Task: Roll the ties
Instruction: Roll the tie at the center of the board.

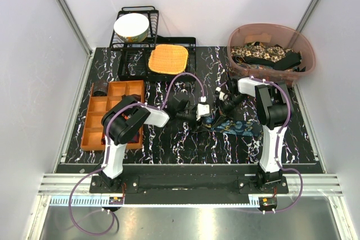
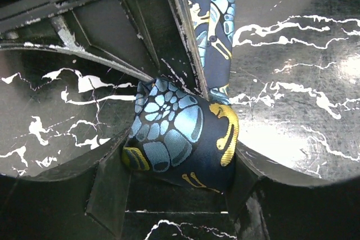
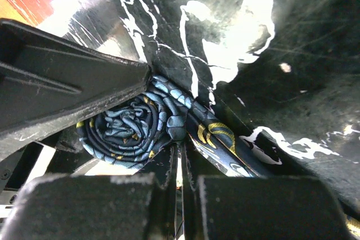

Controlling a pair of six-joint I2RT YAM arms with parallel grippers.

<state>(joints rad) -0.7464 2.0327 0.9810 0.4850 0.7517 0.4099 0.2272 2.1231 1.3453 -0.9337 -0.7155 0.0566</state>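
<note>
1. Dark blue tie lies mid-table, one end rolled, its loose tail running rightward.
2. Left gripper straddles the roll, jaws parted; whether it squeezes is unclear.
3. Right gripper is closed, tips at the roll.
4. Bare table lies nearer; orange tray sits well left.

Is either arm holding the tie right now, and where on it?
The right fingers are shut on the blue tie at the roll's edge. The left fingers flank the roll; grip cannot be told.
</note>
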